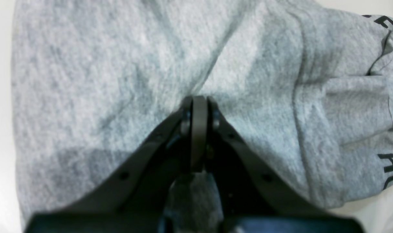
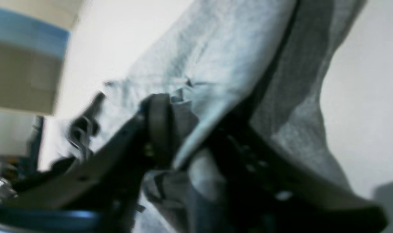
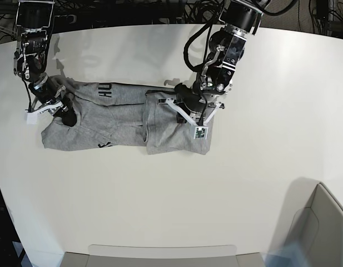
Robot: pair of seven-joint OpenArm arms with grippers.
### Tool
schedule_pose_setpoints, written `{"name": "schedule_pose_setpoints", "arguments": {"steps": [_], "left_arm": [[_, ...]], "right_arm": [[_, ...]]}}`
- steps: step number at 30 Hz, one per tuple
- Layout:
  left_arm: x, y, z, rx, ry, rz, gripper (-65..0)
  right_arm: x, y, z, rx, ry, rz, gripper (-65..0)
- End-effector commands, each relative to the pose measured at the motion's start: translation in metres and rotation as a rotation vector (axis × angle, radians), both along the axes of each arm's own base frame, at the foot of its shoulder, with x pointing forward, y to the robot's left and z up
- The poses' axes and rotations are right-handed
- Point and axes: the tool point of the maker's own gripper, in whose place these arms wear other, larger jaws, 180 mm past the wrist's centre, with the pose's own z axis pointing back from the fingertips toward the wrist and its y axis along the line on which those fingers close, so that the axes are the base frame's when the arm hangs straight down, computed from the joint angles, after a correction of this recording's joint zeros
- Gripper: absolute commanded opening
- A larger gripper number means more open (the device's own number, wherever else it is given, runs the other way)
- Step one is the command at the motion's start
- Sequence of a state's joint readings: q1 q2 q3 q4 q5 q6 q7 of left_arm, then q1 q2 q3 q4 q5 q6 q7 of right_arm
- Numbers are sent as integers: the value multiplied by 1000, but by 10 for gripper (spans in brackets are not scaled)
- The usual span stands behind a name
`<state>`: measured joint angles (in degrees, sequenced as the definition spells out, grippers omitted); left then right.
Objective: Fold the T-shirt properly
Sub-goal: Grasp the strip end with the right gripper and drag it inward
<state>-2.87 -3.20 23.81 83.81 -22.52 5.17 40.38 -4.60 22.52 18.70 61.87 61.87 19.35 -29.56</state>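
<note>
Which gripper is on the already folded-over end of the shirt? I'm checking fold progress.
The left gripper, on the base view's right: it presses shut on the T-shirt where a flap lies doubled. The right gripper has fabric between its jaws at the opposite end.

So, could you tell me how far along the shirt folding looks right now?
Partly done: the T-shirt lies as a long band on the table, sides folded in. In hand: the left gripper is shut, pressing on the cloth; the right gripper is at the other end. Left: folding the band crosswise.

Broad white table (image 3: 160, 200), dark cables (image 3: 132, 11)
</note>
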Motion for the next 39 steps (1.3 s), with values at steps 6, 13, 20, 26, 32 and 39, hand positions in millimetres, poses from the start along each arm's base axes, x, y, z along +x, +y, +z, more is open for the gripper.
{"name": "schedule_pose_setpoints", "arguments": {"steps": [6,13,20,26,32,39], "left_arm": [[6,0,9,-10,-22,7,-650],[7,-5,32,-43,-78,2,-650],[4,-9,71,-91,-171,2,-650],[3,19,80,-99,-191,86,-650],[-4,44,73,-56,-182,113,-650],[-14,55,62,-24,-156,111,-650]], "right_arm": [[4,-1,8,-169,-11,74,-650],[12,-36,16,-296,44,-54,-650],[19,-61,42,-313,-2,-173,-650],[14,-66,53,-339,-3,-207,-650],[20,-52,74,-472,-54,-200,-650],[29,-20,94,-511,-85,-148,-650]]}}
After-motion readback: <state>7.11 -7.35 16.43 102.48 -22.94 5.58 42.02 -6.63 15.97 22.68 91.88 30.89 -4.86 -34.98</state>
